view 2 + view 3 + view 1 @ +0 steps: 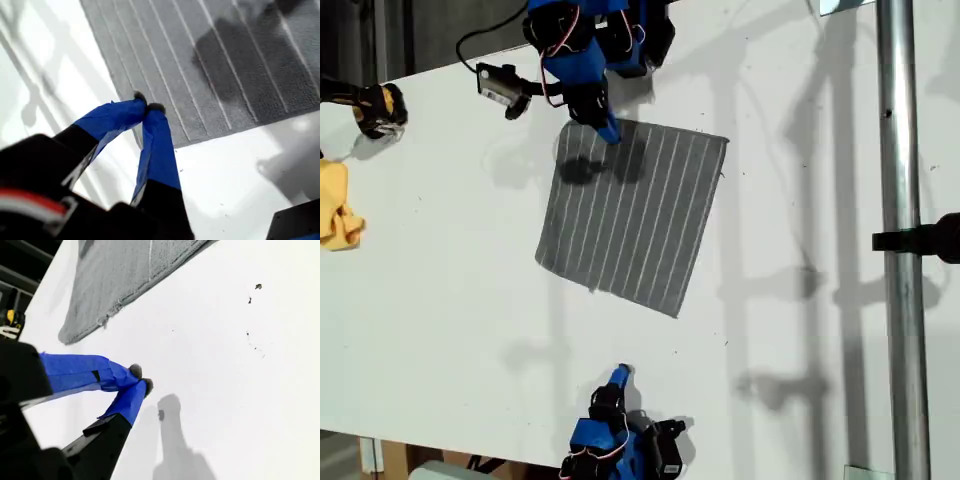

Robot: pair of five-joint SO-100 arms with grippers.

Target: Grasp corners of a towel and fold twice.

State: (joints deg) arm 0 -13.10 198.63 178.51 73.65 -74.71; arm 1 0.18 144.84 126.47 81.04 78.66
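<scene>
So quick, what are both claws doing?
My first gripper: closed, empty, over the towel.
My second gripper: closed, empty, off the towel.

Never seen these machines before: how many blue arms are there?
2: one arm at the exterior view's top, reaching over the towel; the other arm at its bottom edge, off the cloth.

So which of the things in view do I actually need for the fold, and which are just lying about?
For the job:
- the towel
- my first claw, over the towel's edge
- my second claw, short of the towel

Lying about:
- yellow cloth
- black and yellow tool
- metal pole
</scene>
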